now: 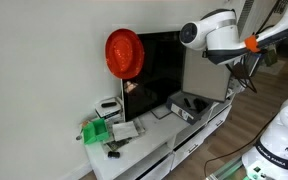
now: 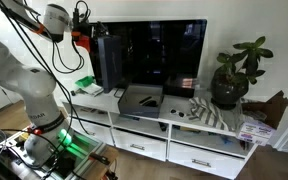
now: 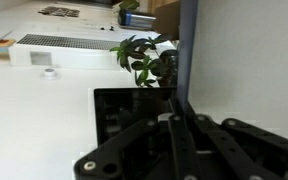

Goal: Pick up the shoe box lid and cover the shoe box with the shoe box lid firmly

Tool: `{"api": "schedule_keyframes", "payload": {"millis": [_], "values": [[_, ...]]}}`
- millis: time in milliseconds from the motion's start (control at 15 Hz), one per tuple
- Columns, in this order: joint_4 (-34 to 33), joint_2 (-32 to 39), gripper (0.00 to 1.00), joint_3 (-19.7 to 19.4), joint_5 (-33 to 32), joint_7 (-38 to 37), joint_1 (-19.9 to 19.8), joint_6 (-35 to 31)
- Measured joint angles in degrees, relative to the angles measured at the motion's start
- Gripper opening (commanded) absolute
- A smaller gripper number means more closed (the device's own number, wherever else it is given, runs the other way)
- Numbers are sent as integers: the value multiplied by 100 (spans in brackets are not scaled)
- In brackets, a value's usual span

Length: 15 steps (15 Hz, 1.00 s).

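My gripper (image 1: 220, 58) is shut on the top edge of the shoe box lid (image 1: 204, 76), which hangs upright in the air in front of the TV. In an exterior view the lid (image 2: 106, 62) shows its dark blue-grey face below the gripper (image 2: 87, 38). In the wrist view the lid (image 3: 242, 60) is seen edge-on, pale face to the right, clamped between the fingers (image 3: 176, 105). The shoe box (image 1: 189, 104) sits open on the white TV stand, below the lid; it also shows in an exterior view (image 2: 141, 97).
A black TV (image 2: 159, 55) with a red hat (image 1: 125, 53) on its corner stands behind the box. A green object (image 1: 97, 131) and a small white device (image 1: 109, 104) are on the stand's end. A potted plant (image 2: 234, 75) stands at the other end.
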<state>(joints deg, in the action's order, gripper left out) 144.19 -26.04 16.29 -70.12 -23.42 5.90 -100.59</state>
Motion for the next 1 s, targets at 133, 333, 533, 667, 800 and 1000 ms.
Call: {"api": "schedule_keyframes", "payload": {"millis": [133, 333, 533, 667, 800, 1000], "values": [[48, 111, 1, 52, -519, -282, 88, 298], [208, 393, 1, 107, -1080, -890, 284, 745], [392, 633, 1, 139, -1361, -1377, 510, 1381], [529, 762, 1, 175, -1562, -1643, 630, 1876], [640, 885, 4, 179, -1692, -1912, 740, 2265], [656, 950, 4, 111, -1687, -1955, 822, 2302]]}}
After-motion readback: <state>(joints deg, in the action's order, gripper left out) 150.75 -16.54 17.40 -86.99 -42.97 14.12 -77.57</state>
